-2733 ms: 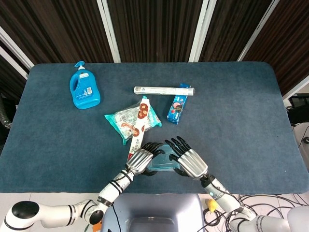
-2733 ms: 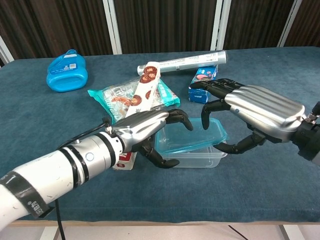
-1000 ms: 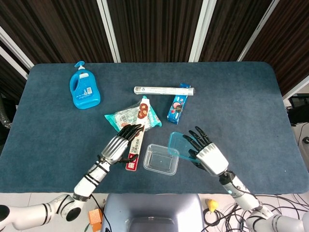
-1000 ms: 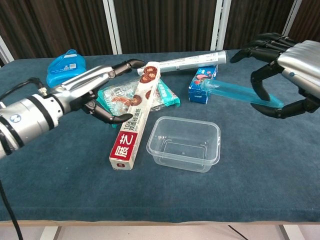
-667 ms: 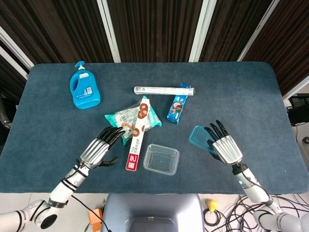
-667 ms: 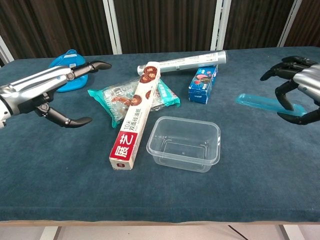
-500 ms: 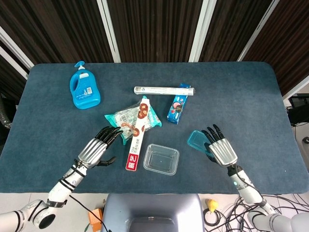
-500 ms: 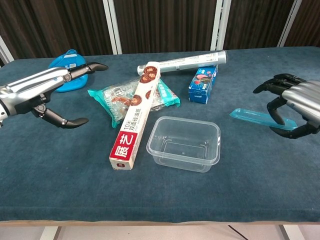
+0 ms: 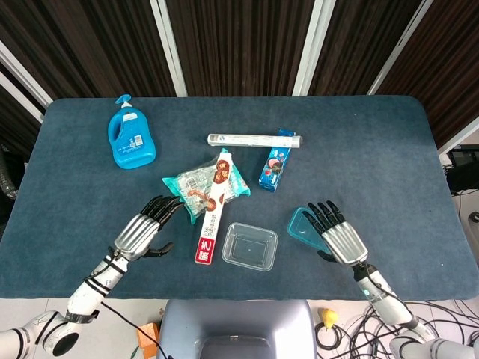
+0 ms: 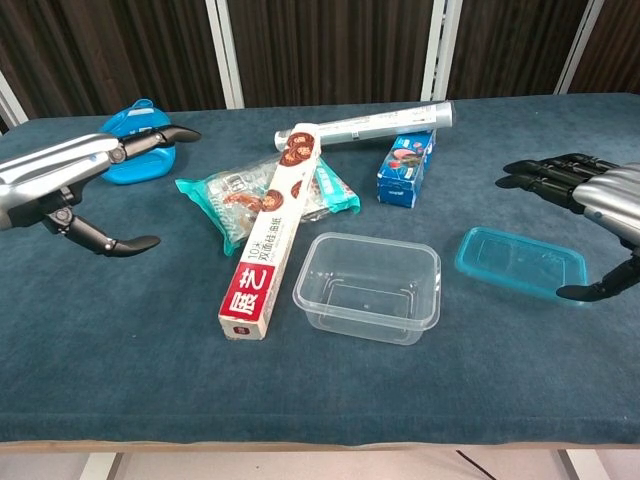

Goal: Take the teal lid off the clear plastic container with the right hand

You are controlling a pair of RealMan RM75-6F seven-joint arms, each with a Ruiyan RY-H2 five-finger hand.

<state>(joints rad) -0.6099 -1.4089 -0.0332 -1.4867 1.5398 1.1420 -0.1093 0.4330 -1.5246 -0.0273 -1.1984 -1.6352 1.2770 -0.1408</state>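
The right hand (image 10: 600, 215) was held spread above the teal lid (image 10: 520, 262), nothing gripped. The lid lay flat on the table (image 10: 330, 390), just right of the uncovered clear container (image 10: 368, 287). The left hand (image 10: 75, 180) was likewise spread and empty.

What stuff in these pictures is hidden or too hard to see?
- Right hand: the chest view's right edge cuts off its wrist and arm.
- Teal lid: in the head view the right hand covers its right part.
- Snack bag: the long red-ended box lies across it, hiding its middle.
- Blue bottle: in the chest view the left hand overlaps its front; label print too small.
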